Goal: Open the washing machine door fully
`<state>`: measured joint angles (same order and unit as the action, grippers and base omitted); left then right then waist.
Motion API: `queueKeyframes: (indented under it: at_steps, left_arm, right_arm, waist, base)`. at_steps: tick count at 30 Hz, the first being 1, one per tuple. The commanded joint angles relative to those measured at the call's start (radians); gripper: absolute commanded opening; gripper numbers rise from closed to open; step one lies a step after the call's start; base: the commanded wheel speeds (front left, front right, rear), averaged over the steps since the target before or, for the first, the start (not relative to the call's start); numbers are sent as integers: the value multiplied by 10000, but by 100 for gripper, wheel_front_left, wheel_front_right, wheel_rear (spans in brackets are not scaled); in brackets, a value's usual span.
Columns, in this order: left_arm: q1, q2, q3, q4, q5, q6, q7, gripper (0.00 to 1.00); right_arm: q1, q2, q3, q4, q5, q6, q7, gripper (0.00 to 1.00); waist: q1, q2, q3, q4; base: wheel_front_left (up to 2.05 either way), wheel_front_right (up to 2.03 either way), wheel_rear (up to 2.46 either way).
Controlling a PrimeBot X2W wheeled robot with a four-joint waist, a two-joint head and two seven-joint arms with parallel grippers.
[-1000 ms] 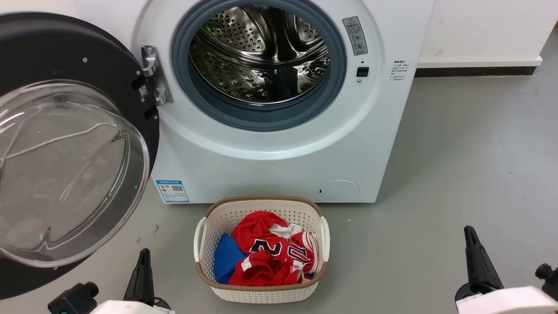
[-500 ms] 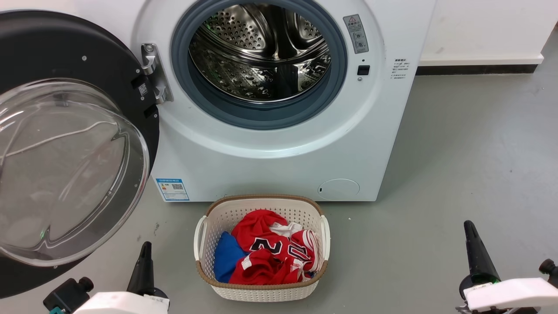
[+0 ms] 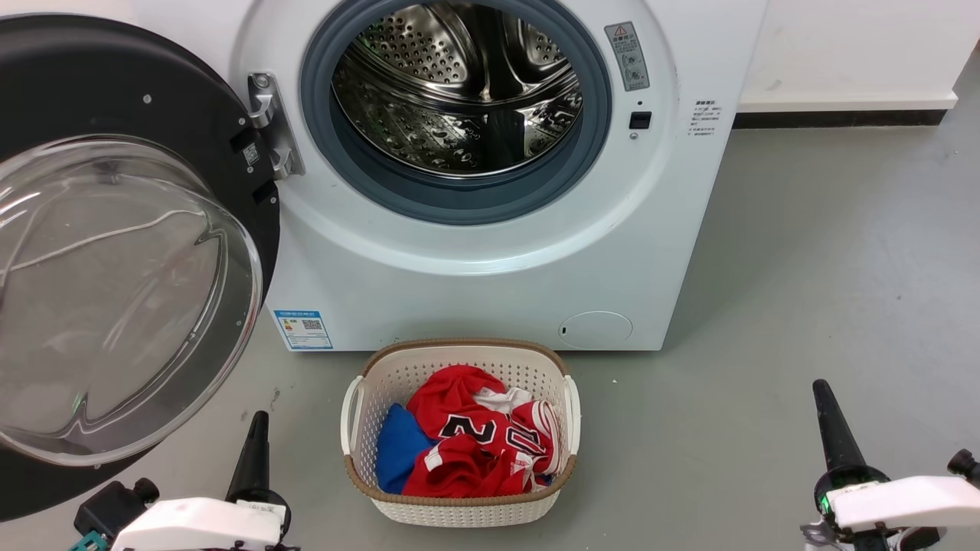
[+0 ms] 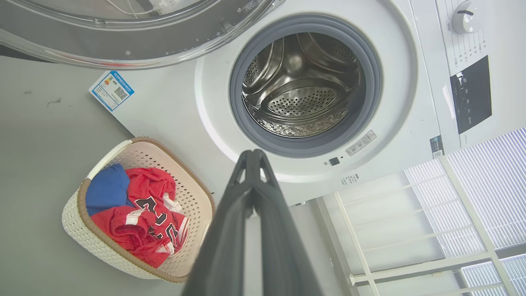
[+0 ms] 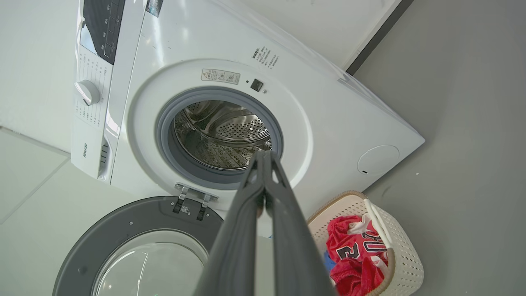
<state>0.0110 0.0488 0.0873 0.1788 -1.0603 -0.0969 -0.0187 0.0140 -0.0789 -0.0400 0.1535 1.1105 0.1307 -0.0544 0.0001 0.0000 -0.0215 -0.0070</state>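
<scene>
The washing machine door (image 3: 191, 130) hangs swung wide to the left on its metal hinge (image 3: 269, 122), black rim and clear glass bowl (image 3: 115, 298) facing me. The steel drum (image 3: 459, 92) lies exposed inside its grey rubber ring. The door also shows in the right wrist view (image 5: 119, 230) and along the top of the left wrist view (image 4: 123, 41). My left gripper (image 3: 259, 419) sits low near the floor below the door, shut with nothing held (image 4: 253, 153). Low at the right, away from the machine, my right gripper (image 3: 821, 385) is shut and empty (image 5: 263, 153).
A white laundry basket (image 3: 459, 509) with a brown rim stands on the grey floor in front of the machine, holding red and blue clothes (image 3: 475, 448). Open floor (image 3: 827, 252) stretches to the right. A white wall with a dark skirting (image 3: 842, 119) runs behind.
Both arms have moved slightly up in the head view, more of their white forearms showing. The picture has shifted slightly; the door has not moved.
</scene>
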Motion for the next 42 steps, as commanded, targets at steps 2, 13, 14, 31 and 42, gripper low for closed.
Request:
queueKeyframes:
  at_steps: [2,13,14,31,42]
  left_arm:
    - [-280,15,48,-33,-327,-65,91,0]
    - [-507,16,94,124,-1491,-126,373,0]
    - [-520,17,98,139,-1589,-133,401,0]
    - [-834,17,176,356,-3181,-227,784,0]
    - [-1013,19,220,484,-4089,-281,1013,0]
  right_arm:
    - [-293,-70,-26,-29,349,1,68,0]
    - [-512,-66,-89,185,1483,1,363,0]
    - [-530,-65,-96,206,1574,1,383,0]
    - [-843,-40,-205,487,3103,1,796,0]
    - [-1029,-15,-273,649,3968,1,1025,0]
  waist:
    - [-1,0,7,2]
    - [-1,0,51,15]
    - [-1,0,55,16]
    - [-1,0,123,35]
    - [-1,0,166,47]
  base:
    - [0,0,0]
    - [0,0,0]
    - [0,0,0]
    - [0,0,0]
    - [0,0,0]
